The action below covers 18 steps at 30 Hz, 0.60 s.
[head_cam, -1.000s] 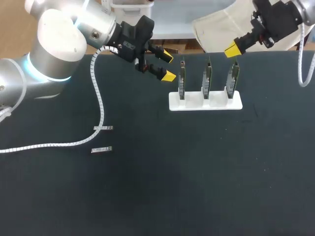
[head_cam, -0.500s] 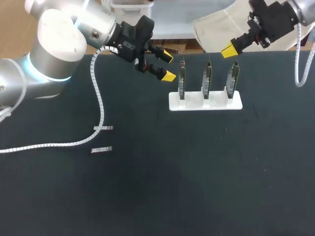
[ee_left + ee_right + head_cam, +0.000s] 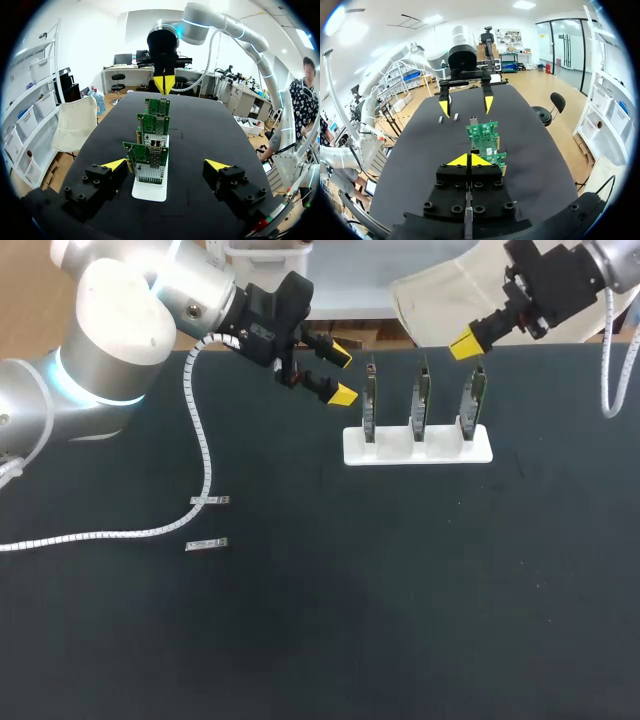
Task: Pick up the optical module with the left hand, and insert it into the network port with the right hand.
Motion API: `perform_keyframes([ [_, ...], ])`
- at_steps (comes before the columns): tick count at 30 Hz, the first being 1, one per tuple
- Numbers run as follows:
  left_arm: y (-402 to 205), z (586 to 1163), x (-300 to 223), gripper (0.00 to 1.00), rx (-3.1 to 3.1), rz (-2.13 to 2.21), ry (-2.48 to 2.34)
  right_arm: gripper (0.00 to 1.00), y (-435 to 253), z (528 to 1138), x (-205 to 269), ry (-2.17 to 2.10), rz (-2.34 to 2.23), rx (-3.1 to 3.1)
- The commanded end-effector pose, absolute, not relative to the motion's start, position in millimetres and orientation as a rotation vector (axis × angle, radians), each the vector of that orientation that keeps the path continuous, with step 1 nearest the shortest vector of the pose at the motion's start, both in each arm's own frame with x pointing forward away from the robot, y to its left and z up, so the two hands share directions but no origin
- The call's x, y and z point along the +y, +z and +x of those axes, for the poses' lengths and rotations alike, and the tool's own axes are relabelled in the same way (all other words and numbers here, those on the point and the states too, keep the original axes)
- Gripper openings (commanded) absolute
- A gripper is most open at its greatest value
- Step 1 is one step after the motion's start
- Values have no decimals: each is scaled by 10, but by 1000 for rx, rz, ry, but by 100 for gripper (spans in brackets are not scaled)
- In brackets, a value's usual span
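Black table [image 3: 400, 620]: carries every item listed below.
Nearer optical module [image 3: 206, 544]: laid flat towards the left edge of the table, about midway between the near and far edges. It is held by neither gripper.
Farther optical module [image 3: 210, 501]: laid just beyond the first, with the white spiral cable [image 3: 205, 440] just beside it.
Risk at pick-up: both modules are thin and flat, so one could be pushed along the table rather than gripped. The neighbouring module or the cable could be nudged by a wide finger.
White holder [image 3: 418, 447]: set near the far edge, right of the middle, with three green boards [image 3: 421, 400] stood upright in it.
Silvery port cage [image 3: 148, 172]: seen on the board nearest the left wrist camera.
Left gripper [image 3: 342, 371]: fingers spread wide and empty, just beside the holder's left end and well apart from the modules.
Right gripper [image 3: 466, 343]: tips pressed together and empty, over the far edge, close above the right-hand board.
Risk at the holder: a board could be struck by either gripper on departure.
Risk at hand-over: a skewed regrasp would likely jam the module at the port.
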State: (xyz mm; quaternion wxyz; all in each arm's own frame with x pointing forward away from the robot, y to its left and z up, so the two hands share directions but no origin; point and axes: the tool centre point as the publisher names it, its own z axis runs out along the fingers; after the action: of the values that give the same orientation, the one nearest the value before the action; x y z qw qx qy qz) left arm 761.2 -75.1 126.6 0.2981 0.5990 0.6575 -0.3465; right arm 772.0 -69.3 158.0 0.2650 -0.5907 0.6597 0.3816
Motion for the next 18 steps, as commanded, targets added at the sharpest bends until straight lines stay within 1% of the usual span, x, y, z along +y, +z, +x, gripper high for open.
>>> perform_keyframes([
  [1,1269,7637,-759,100,1750,1598,-923,0,1573,7720,-672,1010,-1597,1783],
  [2,1269,7637,-759,100,1750,1598,-923,16,1570,7721,-668,1007,-1596,1787],
  [3,1269,7637,-759,100,1750,1598,-923,69,1570,7721,-668,1007,-1596,1787],
  [4,1269,7637,-759,100,1750,1598,-923,100,1570,7721,-668,1007,-1596,1787],
  [18,1269,7637,-759,100,1750,1598,-923,100,1570,7721,-668,1007,-1596,1787],
])
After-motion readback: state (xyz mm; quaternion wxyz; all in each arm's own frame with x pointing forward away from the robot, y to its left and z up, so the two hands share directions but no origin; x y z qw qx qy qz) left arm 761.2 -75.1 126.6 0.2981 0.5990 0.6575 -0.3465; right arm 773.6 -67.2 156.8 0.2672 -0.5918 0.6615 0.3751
